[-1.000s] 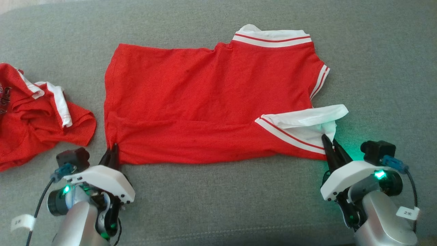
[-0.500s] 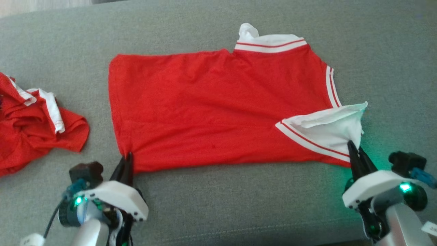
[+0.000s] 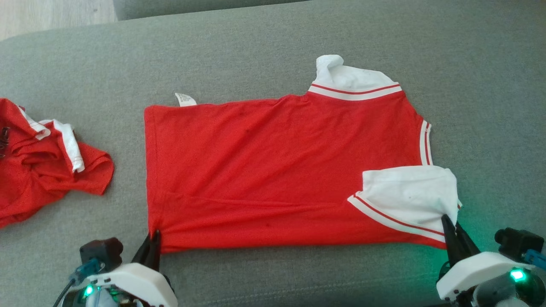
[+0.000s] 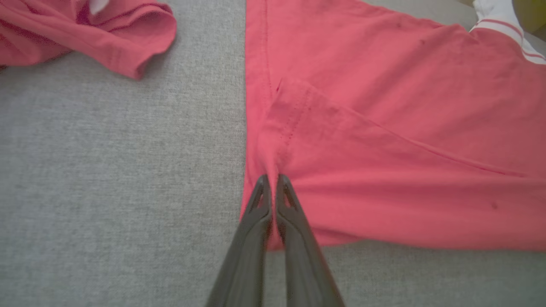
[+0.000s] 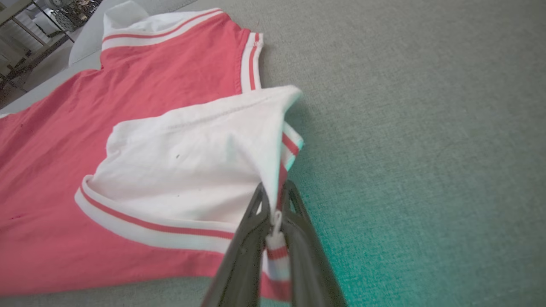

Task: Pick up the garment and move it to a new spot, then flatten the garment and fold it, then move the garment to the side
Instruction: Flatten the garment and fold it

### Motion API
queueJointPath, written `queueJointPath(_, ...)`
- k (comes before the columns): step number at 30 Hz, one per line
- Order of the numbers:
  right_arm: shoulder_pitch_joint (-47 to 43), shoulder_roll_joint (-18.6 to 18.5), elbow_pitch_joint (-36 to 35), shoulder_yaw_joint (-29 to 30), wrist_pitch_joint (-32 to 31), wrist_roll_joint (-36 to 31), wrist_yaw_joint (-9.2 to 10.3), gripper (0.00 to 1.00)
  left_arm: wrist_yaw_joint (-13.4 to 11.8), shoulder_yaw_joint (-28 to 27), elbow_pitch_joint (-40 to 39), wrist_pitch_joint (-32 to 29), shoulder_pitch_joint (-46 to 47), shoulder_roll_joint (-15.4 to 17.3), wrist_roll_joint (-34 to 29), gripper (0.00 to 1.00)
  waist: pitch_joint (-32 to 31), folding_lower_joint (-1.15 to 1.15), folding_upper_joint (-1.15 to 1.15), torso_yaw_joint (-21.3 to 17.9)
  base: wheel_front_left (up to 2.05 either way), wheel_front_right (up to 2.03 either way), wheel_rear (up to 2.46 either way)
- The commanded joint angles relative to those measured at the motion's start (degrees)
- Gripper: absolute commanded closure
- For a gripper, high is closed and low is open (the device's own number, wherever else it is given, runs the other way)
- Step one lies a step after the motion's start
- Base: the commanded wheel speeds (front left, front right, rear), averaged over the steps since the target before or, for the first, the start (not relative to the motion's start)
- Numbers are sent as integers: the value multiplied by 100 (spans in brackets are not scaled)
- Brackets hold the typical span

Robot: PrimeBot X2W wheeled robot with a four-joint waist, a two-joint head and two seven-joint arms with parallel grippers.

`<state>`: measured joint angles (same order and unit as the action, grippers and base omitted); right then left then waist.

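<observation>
Red garment (image 3: pixel 273 170): spread on the grey cushion (image 3: pixel 256 42), hem toward my left, white trim toward my right.
Left gripper (image 3: pixel 154 235): fingers pinched shut on the near hem corner.
Right gripper (image 3: pixel 450 224): fingers shut on the near white flap (image 3: pixel 409 192).
Doing it well: I'd move both corners level, taut and low.
Hard to tell: whether that flap is sleeve or collar; layers beneath.

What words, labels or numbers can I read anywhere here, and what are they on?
No text here can be read.
The white tag at the far edge of the red garment: too small to read.
The dark print on the crumpled red garment at the left: cut off and blurred.
</observation>
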<state>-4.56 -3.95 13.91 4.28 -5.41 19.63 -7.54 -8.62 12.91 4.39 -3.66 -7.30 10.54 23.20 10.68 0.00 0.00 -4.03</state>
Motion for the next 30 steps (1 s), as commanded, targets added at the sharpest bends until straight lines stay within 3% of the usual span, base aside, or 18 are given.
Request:
queueJointPath(1, 37, -63, -261, -37, -34, -38, 5, 100, -27, -255, -175, -69, 95, 102, 87, 100, -12, 0, 0, -15, 0, 0, 0)
queueJointPath(2, 34, -51, -306, -52, -35, -39, 5, 64, -23, -247, -170, -119, 90, 112, 104, 88, -22, 0, 0, -25, 0, 0, 0)
queueJointPath(3, 44, -45, -354, -68, -10, -52, 5, 0, -22, -239, -161, -161, 84, 112, 124, 39, -34, 0, 0, -33, 0, 0, 0)
queueJointPath(4, 62, -40, -412, -88, 32, -62, 5, 0, -8, -234, -160, -181, 76, 98, 163, 0, -49, 0, 0, -42, 0, 0, 0)
queueJointPath(14, 308, -261, -1404, -346, 857, -529, 5, 0, -275, -254, -535, 516, 226, 55, -217, 0, -351, 0, 0, -11, 0, 0, 0)
queueJointPath(19, 274, -283, -1789, -467, 818, -700, 5, 0, -379, -192, -781, 817, 330, 117, -519, 0, -465, 0, 0, 2, 0, 0, 0)
queueJointPath(30, 139, -209, -2058, -547, 638, -764, 5, 0, -477, -89, -855, 818, 310, 109, -606, 0, -489, 0, 0, 12, 0, 0, 0)
